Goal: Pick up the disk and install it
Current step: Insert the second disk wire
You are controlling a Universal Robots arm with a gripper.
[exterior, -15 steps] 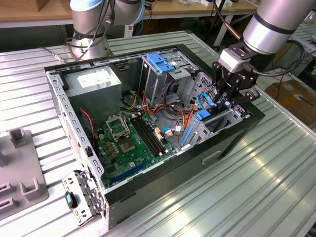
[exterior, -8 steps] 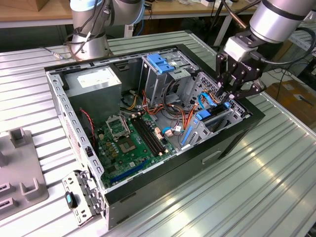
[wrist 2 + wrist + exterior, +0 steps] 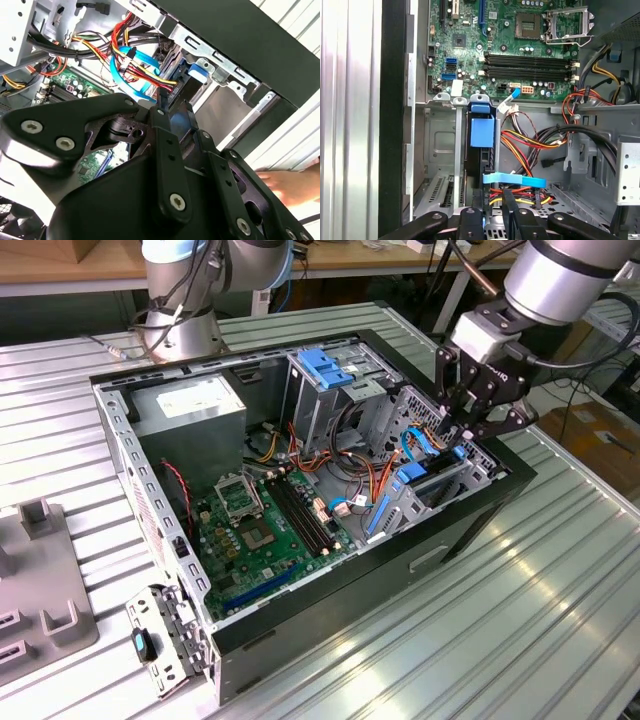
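While the gripper [image 3: 478, 412] hangs over the open case [image 3: 470, 530] at the exterior view's right, its fingers pinch the disk [image 3: 432, 468], which stands upright in a bay beside a tangle of cables [image 3: 345, 465]. Seen in the second wrist view, a hand [image 3: 292, 185] rests outside the case wall. Across the first wrist view, the disk [image 3: 482, 132] sits edge-on between metal bay walls, with the motherboard [image 3: 510, 45] beyond.

The end effector [image 3: 162, 107] hides little of the disk [image 3: 175, 95]; its fingertips are unclear.
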